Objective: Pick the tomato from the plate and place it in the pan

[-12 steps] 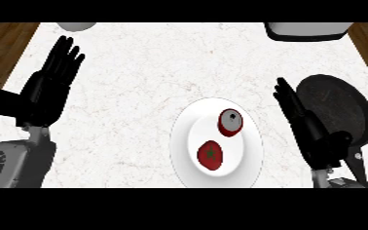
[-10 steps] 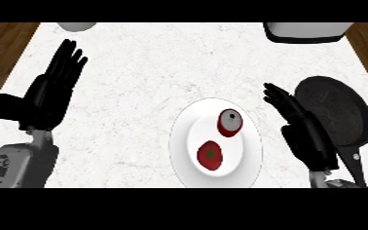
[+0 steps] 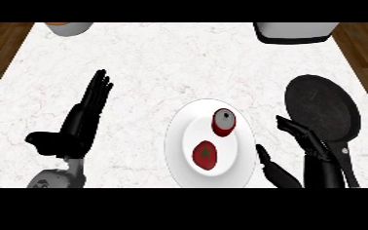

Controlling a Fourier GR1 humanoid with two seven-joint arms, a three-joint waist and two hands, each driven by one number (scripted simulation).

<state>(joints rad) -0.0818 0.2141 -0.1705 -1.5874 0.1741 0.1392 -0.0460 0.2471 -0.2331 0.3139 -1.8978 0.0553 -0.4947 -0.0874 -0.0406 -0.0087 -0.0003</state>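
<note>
Reach step, no grasp yet. Right robot hand [image 3: 310, 148] released, fingers spread, just beside plate [image 3: 181, 139], touching nothing. Tomato [image 3: 205, 154] on plate, near red item [image 3: 223, 122]. Pan [image 3: 322, 102] at right. Left robot hand [image 3: 82, 122] open, resting at left. Next calls for going left over tomato and curling round it.

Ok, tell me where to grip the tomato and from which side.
Grip the tomato round its middle, probably coming from the right and above with the right hand, open beside the plate. It is round, stem up, its right side free; the grey-topped red thing sits close behind it.
</note>
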